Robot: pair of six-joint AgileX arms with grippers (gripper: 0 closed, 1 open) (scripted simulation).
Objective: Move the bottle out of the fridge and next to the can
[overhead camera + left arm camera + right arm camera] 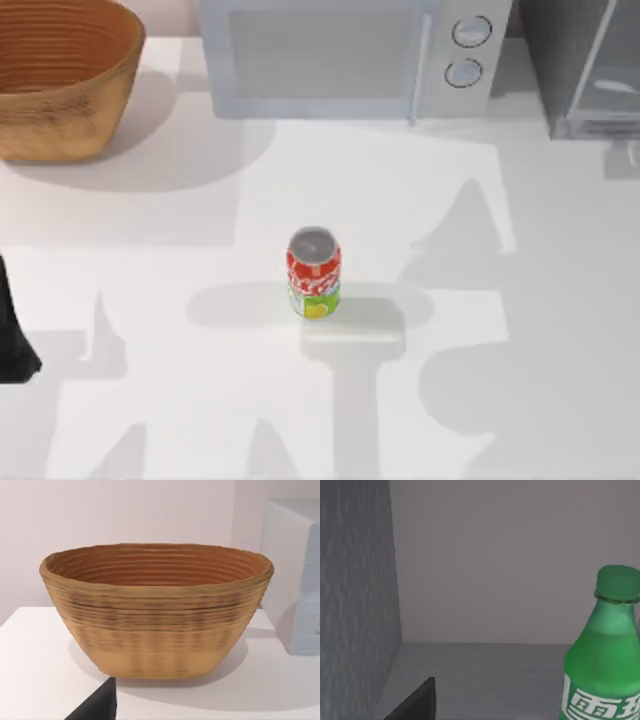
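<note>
The red can (314,272) with a silver top stands upright in the middle of the white table. At the back right corner is the grey fridge (578,66). In the right wrist view the green bottle (607,655) stands upright on the fridge's grey floor, with the fridge wall (355,605) off to one side. A dark part of my right gripper (415,700) shows at the picture's edge, apart from the bottle. My left arm (15,330) rests at the table's left edge. A dark part of my left gripper (95,705) faces the basket.
A woven brown basket (60,75) sits at the back left, also seen close up as the basket (155,610) in the left wrist view. A light-grey microwave (350,55) with two round dials stands at the back centre. White table surface surrounds the can.
</note>
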